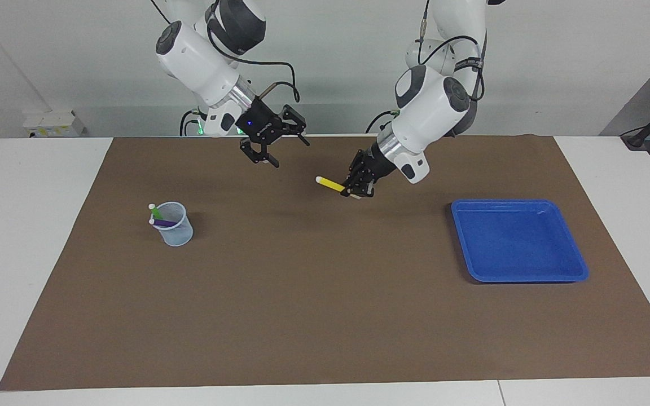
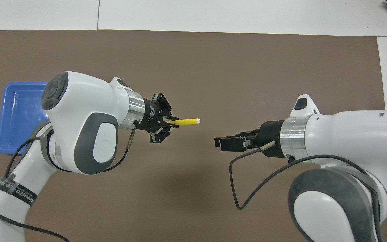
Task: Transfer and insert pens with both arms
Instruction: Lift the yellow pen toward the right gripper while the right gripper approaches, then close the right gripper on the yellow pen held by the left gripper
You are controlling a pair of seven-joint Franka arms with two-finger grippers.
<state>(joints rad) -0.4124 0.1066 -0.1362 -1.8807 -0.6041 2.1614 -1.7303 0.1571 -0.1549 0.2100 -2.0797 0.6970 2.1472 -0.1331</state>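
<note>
My left gripper (image 1: 352, 190) is shut on one end of the yellow pen (image 1: 329, 183) and holds it about level above the middle of the brown mat. Its pale cap end points toward my right gripper (image 1: 285, 149). That gripper is open and empty in the air, a short gap from the pen tip. In the overhead view the yellow pen (image 2: 185, 121) sticks out of the left gripper (image 2: 169, 125) toward the right gripper (image 2: 219, 143). The green pen (image 1: 156, 212) and the purple pen (image 1: 162, 223) stand in a clear cup (image 1: 177, 228).
The cup stands toward the right arm's end of the table; my right arm hides it in the overhead view. A blue tray (image 1: 519, 239) with nothing in it lies toward the left arm's end and also shows in the overhead view (image 2: 15, 114).
</note>
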